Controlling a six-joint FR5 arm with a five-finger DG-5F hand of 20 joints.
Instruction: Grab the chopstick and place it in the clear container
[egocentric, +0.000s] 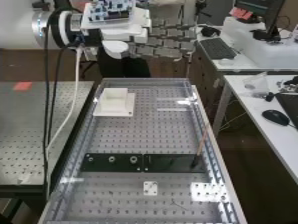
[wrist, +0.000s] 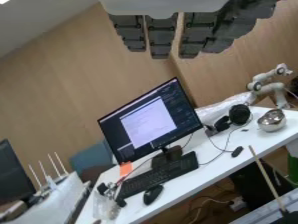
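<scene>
Chopstick (egocentric: 201, 141) is seen propped at a slant in the dark block (egocentric: 174, 163), ungrasped. Hand (egocentric: 166, 43) is held empty near the bench's (egocentric: 159, 192) far end, fingers straight, slightly parted. Grasping, carrying and placing are all judged left to be done.
</scene>
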